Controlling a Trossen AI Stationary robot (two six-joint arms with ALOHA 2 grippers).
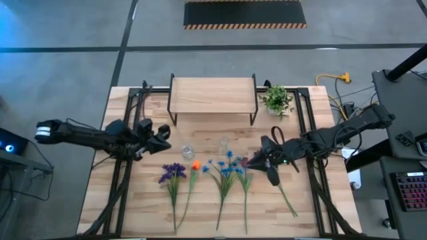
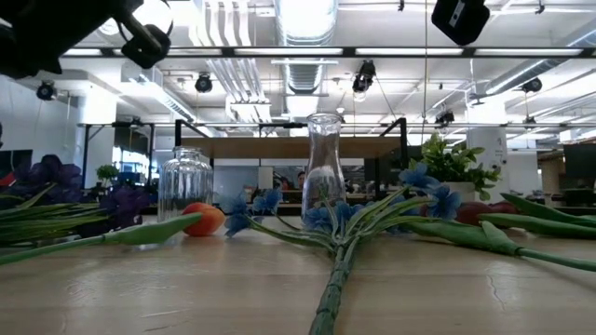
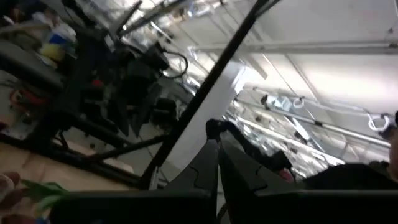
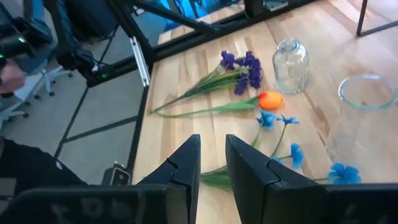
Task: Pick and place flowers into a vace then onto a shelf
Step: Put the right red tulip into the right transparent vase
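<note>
The left arm reaches in over the desk's (image 1: 320,193) left edge. The left end effector (image 1: 163,141) has its two fingers pressed together and holds nothing. It sits just left of a short ribbed glass jar (image 1: 187,152).

The flowers lie flat in a row on the front half of the desk, heads towards the shelf and stems towards the front edge. Furthest left is the purple cluster (image 1: 173,172). Just beside it is the orange bud (image 1: 196,165), close in front of the jar. Next come the blue blooms (image 1: 225,167), fanned out in front of a tall, narrow-necked glass vase (image 1: 224,143) that stands upright to the right of the jar. A dark red tulip (image 1: 245,162) lies at their right side.

The shelf (image 1: 212,93) stands at the back centre of the desk, behind both glass vessels. A small leafy potted plant (image 1: 277,100) sits just beside its right end.

The right arm comes in from the right edge. The right end effector (image 1: 269,163) is just right of the red tulip's head. In the right wrist view its fingers (image 4: 186,168) stand slightly apart, with a green stem and bare wood showing in the gap. A further green stem (image 1: 287,197) runs from under it towards the front right; its head is hidden.
</note>
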